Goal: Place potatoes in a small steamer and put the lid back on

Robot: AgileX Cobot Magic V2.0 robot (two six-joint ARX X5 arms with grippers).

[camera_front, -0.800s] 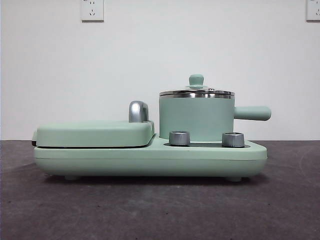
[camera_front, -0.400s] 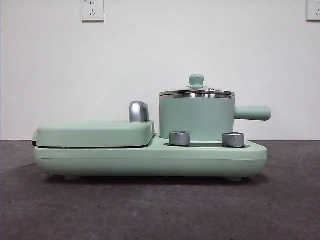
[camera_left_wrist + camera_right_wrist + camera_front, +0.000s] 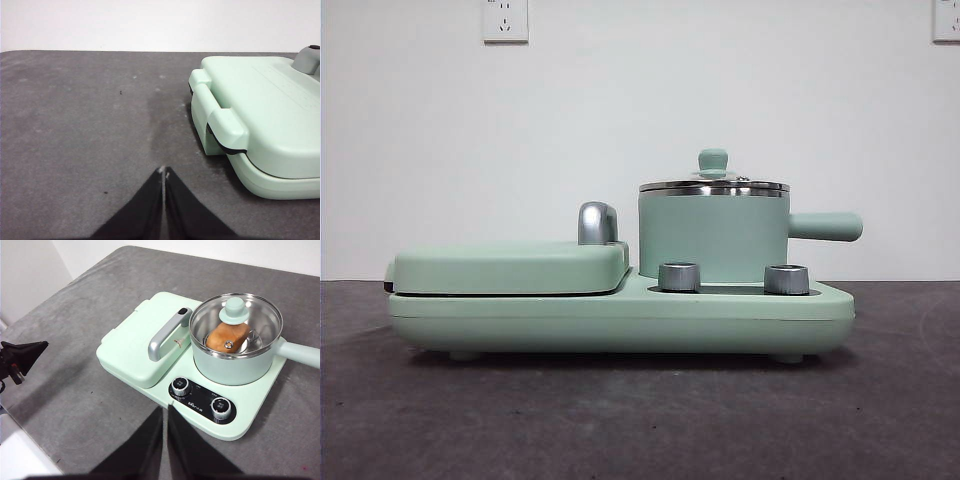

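Note:
The mint-green small steamer (image 3: 712, 238) stands on the appliance base, its side handle pointing right; it also shows in the right wrist view (image 3: 235, 362). The glass lid (image 3: 234, 322) with its mint knob (image 3: 713, 161) sits on the steamer. The orange-brown potato (image 3: 227, 337) lies inside, seen through the glass. My right gripper (image 3: 163, 412) is shut and empty, high above the table in front of the appliance. My left gripper (image 3: 164, 172) is shut and empty, low over the grey table beside the griddle's end; it also shows in the right wrist view (image 3: 22, 357).
The flat mint-green griddle (image 3: 510, 267) with a chrome handle (image 3: 167, 333) fills the appliance's left half. Two steel knobs (image 3: 679, 276) sit on the base front. Bare grey table (image 3: 80, 115) lies around the appliance. White wall behind.

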